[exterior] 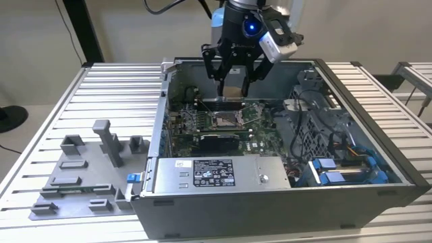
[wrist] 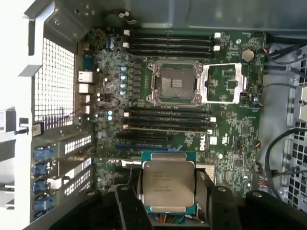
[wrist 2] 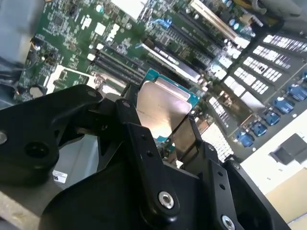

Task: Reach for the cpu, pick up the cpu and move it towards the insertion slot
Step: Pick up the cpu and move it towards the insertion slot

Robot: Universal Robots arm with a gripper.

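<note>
Pale walls stand behind a slatted metal table (exterior: 88,96) in the exterior view; on it lies an open computer case (exterior: 284,202), with a grey fixture plate (exterior: 81,177) of plastic blocks toward the exterior view's left. Within the case: green motherboard (exterior: 202,121), insertion slot (exterior: 225,120) with shiny frame near the board's middle, a labelled power supply (exterior: 216,174) along the near wall, blue-tipped cables (exterior: 337,172) toward the exterior view's right. Above the case's far half hangs the black gripper (exterior: 231,86), its fingers clenched on the cpu (exterior: 231,91), which is held clear above the board and a little beyond the slot, not touching it. Second wrist view: black linkages of the gripper (wrist 2: 160,120) in the foreground, fingers (wrist 2: 129,112) pressed on two opposite edges of the cpu (wrist 2: 160,108), whose silvery face tilts toward the camera with a thin teal edge showing; motherboard (wrist 2: 72,28) and long black slots lie well below it. First wrist view: motherboard (wrist: 240,129) seen from above, insertion slot (wrist: 173,82) with dark centre and its metal cover frame (wrist: 223,84) swung open just beside it, black memory slots (wrist: 168,120) between the socket and the chip. The cpu (wrist: 168,184) sits square between the fingers (wrist: 136,191) of the gripper (wrist: 168,191), its metal lid facing the camera, well apart from the socket.
</note>
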